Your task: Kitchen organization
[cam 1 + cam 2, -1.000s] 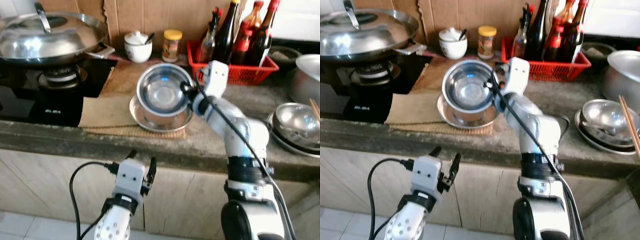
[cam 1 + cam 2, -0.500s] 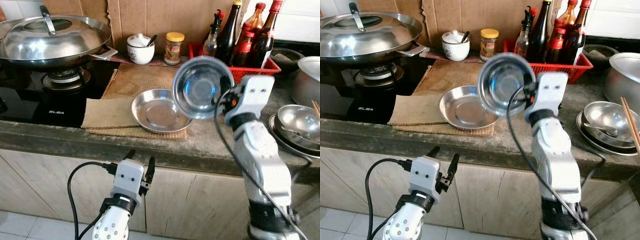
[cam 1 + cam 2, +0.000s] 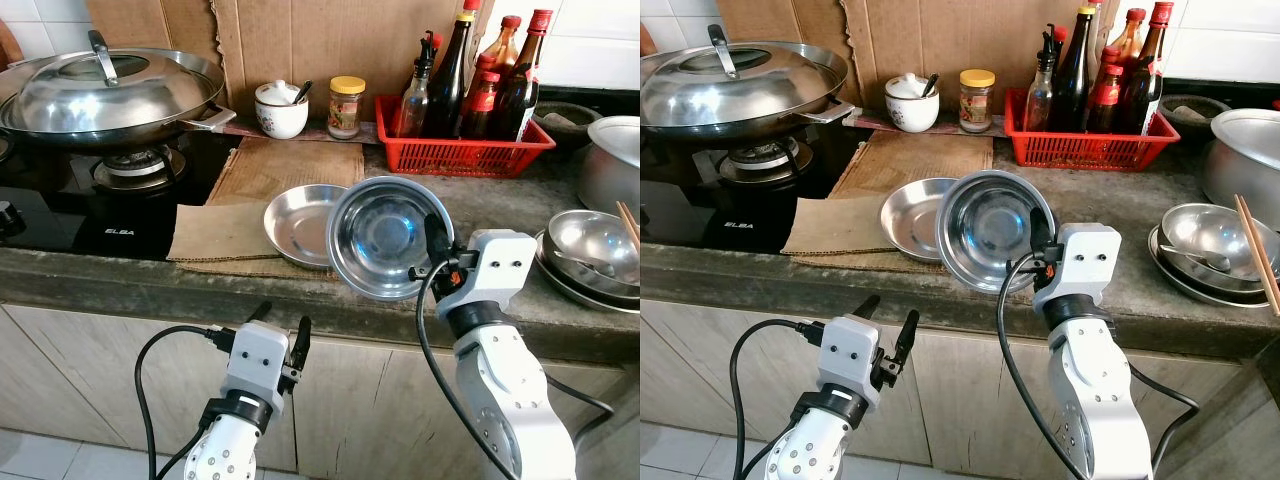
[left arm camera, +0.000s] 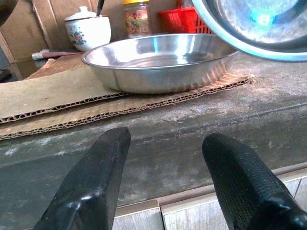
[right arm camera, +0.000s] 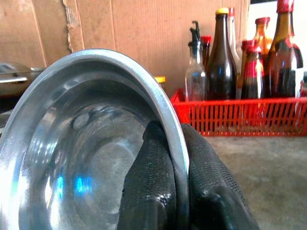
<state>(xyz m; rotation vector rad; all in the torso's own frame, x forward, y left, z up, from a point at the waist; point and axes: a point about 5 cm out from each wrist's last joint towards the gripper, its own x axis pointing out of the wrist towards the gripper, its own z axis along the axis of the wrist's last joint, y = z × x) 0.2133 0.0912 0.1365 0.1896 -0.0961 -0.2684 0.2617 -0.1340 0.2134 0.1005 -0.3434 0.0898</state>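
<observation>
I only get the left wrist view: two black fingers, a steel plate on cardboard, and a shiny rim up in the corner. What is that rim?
Observer: A steel bowl, tilted on edge, its rim pinched by the right claw.
Operator: Is it resting on the counter?
Observer: No, it hangs in the air at the counter's front edge, beside the steel plate.
Operator: And my claw?
Observer: The left claw is open, about level with the counter top, in front of the cabinet.

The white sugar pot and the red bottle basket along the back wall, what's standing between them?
A yellow-lidded glass jar stands between the white lidded ceramic pot and the red plastic basket, seen in both eye views.
</observation>
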